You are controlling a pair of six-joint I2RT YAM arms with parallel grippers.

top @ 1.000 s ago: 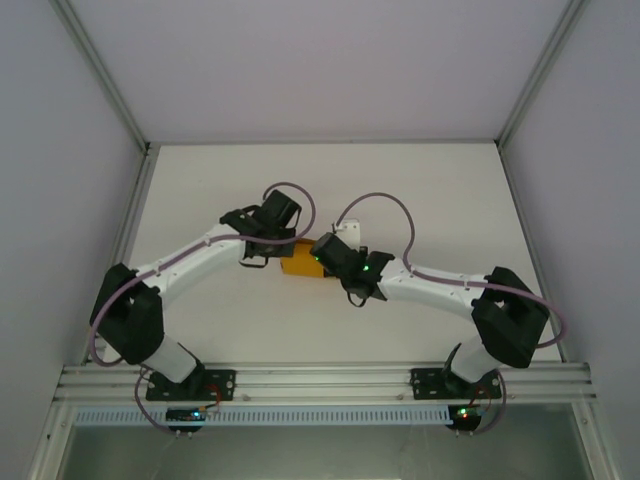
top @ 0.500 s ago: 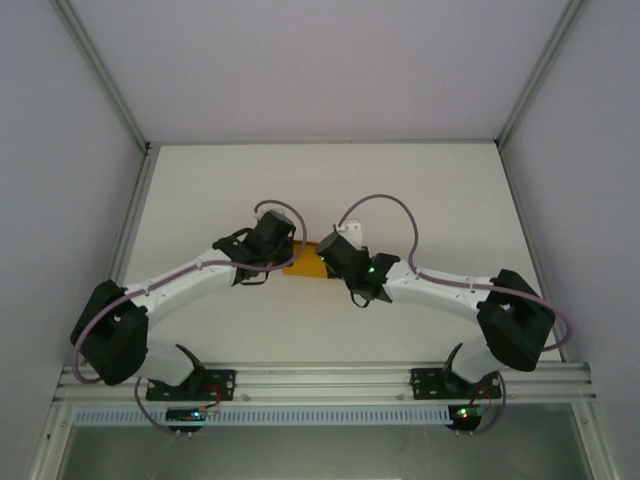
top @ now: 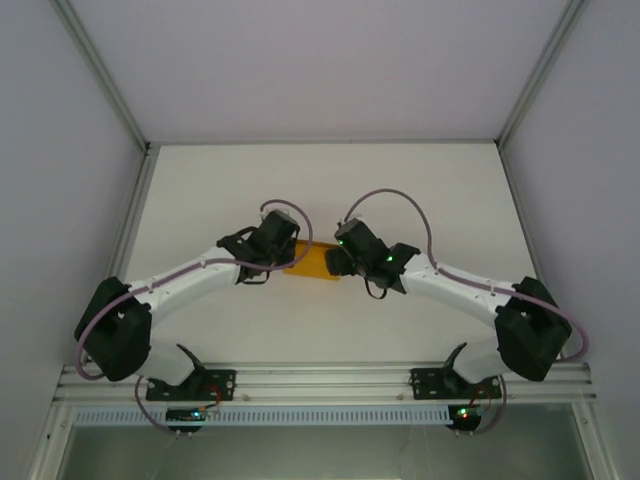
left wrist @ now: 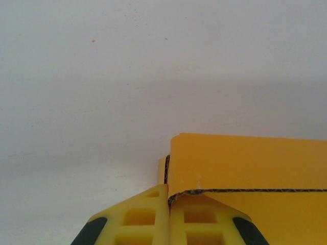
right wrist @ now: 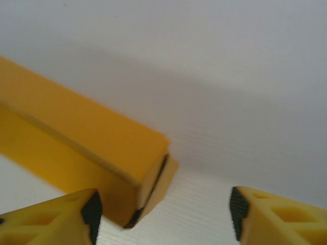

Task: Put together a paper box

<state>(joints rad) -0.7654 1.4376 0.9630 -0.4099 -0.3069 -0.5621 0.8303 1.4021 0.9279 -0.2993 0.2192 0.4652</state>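
The paper box, orange-yellow card folded into a small rectangular shape, sits mid-table between the two arms. My left gripper is shut on the box's near corner edge, its yellow fingers pinching the card. In the top view the left gripper meets the box's left end. My right gripper stands open with wide-apart fingers; the paper box's end, with a loose flap, lies just beyond the left finger. From above, the right gripper is at the box's right end.
The white table extends behind the box. Grey walls with metal frame posts enclose three sides. An aluminium rail carrying both arm bases runs along the near edge.
The right arm has swung its wrist rightward and turned, exposing more of the box. The left arm has shifted only slightly.
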